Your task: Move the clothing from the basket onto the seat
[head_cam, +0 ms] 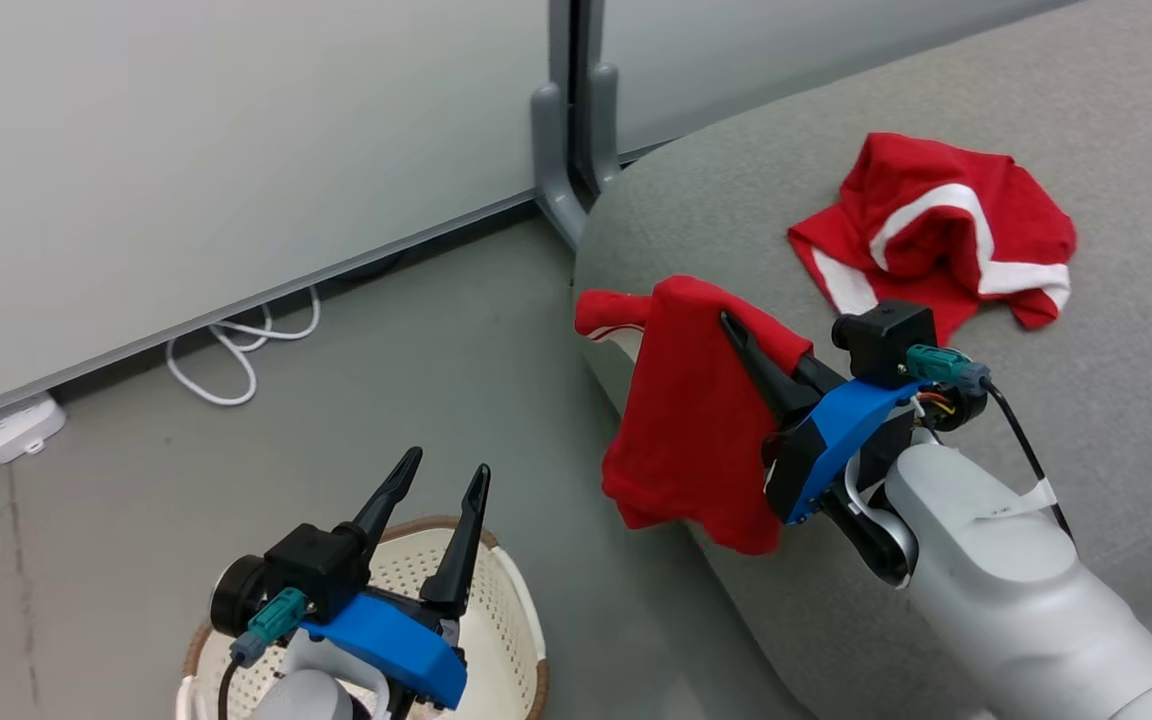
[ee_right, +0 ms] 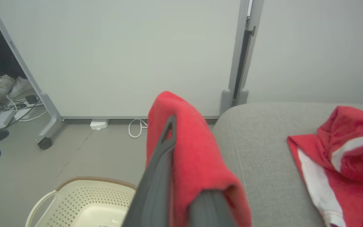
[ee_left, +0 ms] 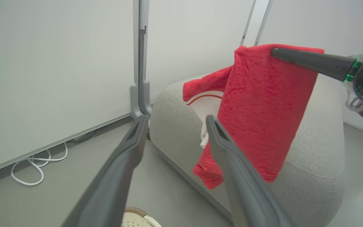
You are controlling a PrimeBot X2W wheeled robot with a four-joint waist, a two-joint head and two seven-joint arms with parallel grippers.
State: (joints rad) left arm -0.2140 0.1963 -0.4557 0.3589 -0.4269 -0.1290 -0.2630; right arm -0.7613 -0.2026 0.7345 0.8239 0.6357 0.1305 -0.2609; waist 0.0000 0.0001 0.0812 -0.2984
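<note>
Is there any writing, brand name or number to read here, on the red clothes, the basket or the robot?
No word, brand or number can be read.
basket: a small dark mark on its inside floor, too small to read.
hanging red garment: a white patch with an orange curved line, no letters showing.
other red garment, lying on the sofa: plain white stripes, no lettering.
</note>
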